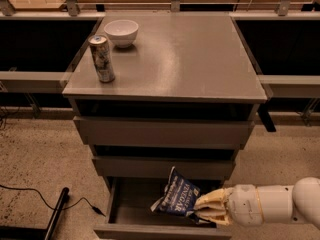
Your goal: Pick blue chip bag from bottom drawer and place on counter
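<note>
The blue chip bag [177, 195] is dark blue foil with white lettering. It stands tilted above the open bottom drawer [125, 215], lifted off the drawer floor. My gripper [202, 206] reaches in from the right and is shut on the bag's right lower edge. Its tan fingers [210, 200] wrap the bag's side. The white arm extends off to the lower right. The counter [190, 59] is the grey top of the cabinet, well above the bag.
A tall silver patterned can [101, 58] stands at the counter's left front. A white bowl [121, 32] sits behind it. Two closed grey drawers [162, 132] lie above the open one. A black cable and rod [55, 209] lie on the floor at left.
</note>
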Controlling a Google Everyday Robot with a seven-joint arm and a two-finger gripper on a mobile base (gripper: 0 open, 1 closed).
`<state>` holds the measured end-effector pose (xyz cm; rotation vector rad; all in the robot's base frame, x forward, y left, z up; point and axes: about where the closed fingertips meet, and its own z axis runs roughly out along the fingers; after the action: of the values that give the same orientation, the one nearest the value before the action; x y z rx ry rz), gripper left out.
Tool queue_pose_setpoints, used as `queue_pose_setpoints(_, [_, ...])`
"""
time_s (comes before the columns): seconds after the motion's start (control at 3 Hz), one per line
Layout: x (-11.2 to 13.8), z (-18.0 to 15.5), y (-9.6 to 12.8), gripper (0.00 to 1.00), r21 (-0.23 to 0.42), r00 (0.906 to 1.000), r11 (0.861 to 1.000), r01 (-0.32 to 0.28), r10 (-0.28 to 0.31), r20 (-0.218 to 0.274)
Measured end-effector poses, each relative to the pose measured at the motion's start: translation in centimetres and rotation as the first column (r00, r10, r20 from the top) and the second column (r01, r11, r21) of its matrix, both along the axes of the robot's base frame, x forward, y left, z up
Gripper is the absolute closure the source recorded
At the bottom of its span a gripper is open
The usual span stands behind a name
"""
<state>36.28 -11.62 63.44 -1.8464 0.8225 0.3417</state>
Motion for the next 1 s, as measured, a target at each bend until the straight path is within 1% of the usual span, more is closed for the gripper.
queue_pose_setpoints(0.33, [-1.1,7.7,1.5,1.00,-0.091,0.9978,0.996,0.020,-0.014,0.065])
queue_pose_setpoints(0.67, [-0.6,15.0,3.3,1.00,-0.146,0.9964,0.989,0.036,-0.025,0.081])
queue_pose_setpoints(1.0, [3.3,21.9,3.0,1.00,-0.135,0.9944,0.988,0.077,-0.066,0.082])
